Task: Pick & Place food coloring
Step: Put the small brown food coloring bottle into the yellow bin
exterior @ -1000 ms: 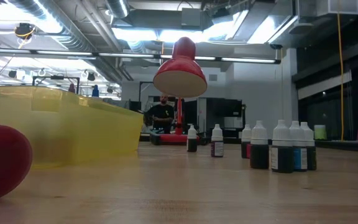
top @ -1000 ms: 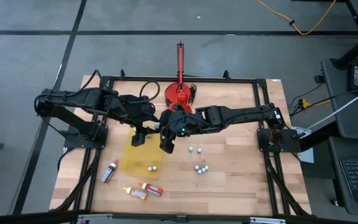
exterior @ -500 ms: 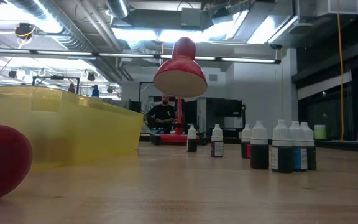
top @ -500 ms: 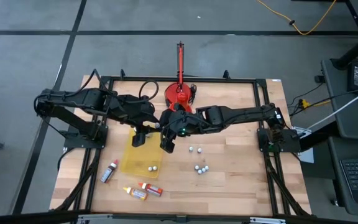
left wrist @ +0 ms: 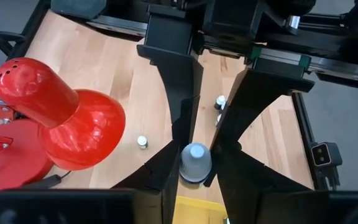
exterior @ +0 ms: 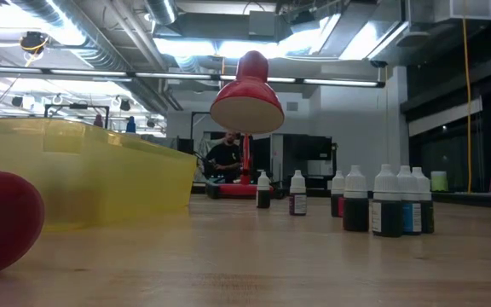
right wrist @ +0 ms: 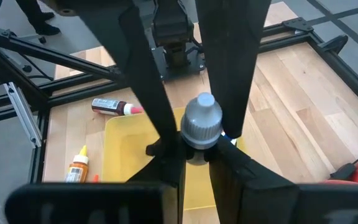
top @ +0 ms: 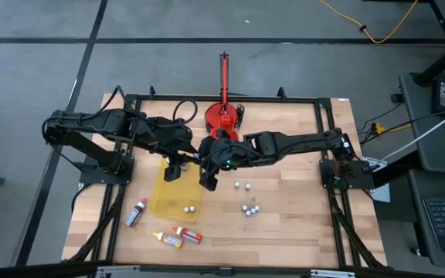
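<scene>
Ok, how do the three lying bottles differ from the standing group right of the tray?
The lying bottles are on their sides, so their red and orange bodies show from above; the standing bottles are upright, showing only pale caps. The lying bottles are spread by the tray's front-left corner; the standing bottles cluster to its right. Both sets sit on the table, outside the tray.

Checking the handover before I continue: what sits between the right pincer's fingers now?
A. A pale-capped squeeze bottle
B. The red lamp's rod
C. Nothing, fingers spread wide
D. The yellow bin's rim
A: in the right wrist view the right pincer is shut on a pale-capped bottle above the yellow bin.
</scene>
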Controlling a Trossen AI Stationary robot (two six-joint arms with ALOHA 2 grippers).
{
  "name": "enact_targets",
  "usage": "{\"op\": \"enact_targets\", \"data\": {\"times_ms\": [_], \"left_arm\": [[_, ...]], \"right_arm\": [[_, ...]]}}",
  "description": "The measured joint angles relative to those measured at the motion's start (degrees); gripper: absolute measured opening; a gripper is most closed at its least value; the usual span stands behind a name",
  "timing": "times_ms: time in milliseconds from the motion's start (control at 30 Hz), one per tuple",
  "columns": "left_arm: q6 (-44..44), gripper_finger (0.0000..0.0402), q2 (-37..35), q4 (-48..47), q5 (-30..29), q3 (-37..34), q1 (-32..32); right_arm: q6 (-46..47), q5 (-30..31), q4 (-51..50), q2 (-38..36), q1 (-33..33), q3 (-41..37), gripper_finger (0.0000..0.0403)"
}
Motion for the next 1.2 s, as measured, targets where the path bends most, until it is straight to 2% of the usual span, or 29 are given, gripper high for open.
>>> {"op": "enact_targets", "data": {"times_ms": [333,467,900,1067,1200], "left_arm": [[0.0,0.0056,-0.1,-0.8,0.1,0.0,0.0],[0.2,0.0055,-0.1,-0.9,1.0,0.0,0.0],[-0.1,0.0055,-0.1,-4.2,1.6,0.0,-0.2],[-1.9,0.0054,-0.7,-8.7,0.6,0.0,-2.1],[-2.8,0.0053,-2.6,-8.5,-3.2,-1.8,-5.5]], "right_arm": [[0.0,0.0,-0.3,0.1,0.0,-0.1,0.0064],[-0.1,-0.1,-0.2,0.1,0.0,-0.1,0.0093],[-2.5,-0.2,0.1,0.0,0.0,-0.1,0.0224],[-2.4,-4.9,-0.1,0.0,0.3,-0.1,0.0249],[-0.7,-7.6,-1.1,-0.1,1.4,-0.1,0.0256]]}}
